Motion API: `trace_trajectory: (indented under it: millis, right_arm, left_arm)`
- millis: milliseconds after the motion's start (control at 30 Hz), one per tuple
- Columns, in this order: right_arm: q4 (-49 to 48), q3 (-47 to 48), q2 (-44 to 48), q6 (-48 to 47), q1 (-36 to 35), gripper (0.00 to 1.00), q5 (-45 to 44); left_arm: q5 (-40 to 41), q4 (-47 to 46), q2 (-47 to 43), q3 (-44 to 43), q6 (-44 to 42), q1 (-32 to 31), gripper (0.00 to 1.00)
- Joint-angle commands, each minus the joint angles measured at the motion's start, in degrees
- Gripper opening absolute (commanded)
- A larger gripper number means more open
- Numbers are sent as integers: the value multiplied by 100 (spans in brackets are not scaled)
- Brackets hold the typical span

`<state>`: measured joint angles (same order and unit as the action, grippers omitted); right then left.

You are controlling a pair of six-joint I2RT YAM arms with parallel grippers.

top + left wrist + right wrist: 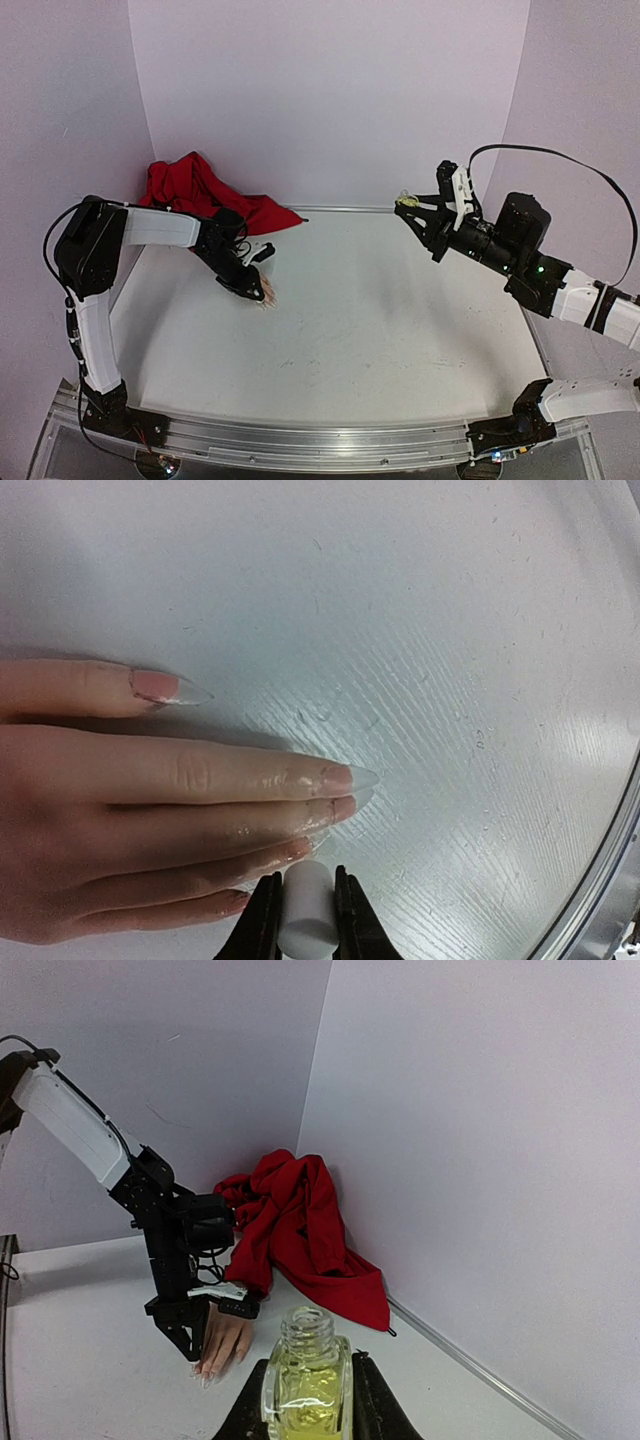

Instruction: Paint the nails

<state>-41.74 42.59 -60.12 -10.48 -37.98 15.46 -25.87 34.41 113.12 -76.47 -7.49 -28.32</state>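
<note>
While the left gripper (305, 880), clamped on the white brush cap (305, 925), hangs at the fingertips of the mannequin hand (120, 810), we see the nails (340, 777) lying flat on the table (400, 320), back left. The right gripper (308, 1385), closed on the open bottle (306, 1360), holds it raised well apart, presumably against spills. The red sleeve (200, 190) bunches behind; the brush itself is hidden.

The mannequin hand (266, 292) lies flat on the table (400, 330) at its far left, with the fingertips pointing toward the near right. Its sleeve (200, 190) is heaped behind it in the far left corner. The left gripper (305, 878) stands over the hand, with a cap (305, 920) between its fingers, just beside the nails (340, 777). At the far right, above the table, the right gripper (310, 1368) holds a bottle (306, 1385).
</note>
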Motion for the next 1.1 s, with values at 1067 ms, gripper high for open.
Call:
trace_trajectory:
  millis: [1067]
  right_arm:
    - [-418, 109, -9, 20, -17, 0, 82]
  left_arm:
    - [-126, -124, -124, -256, 33, 96, 0]
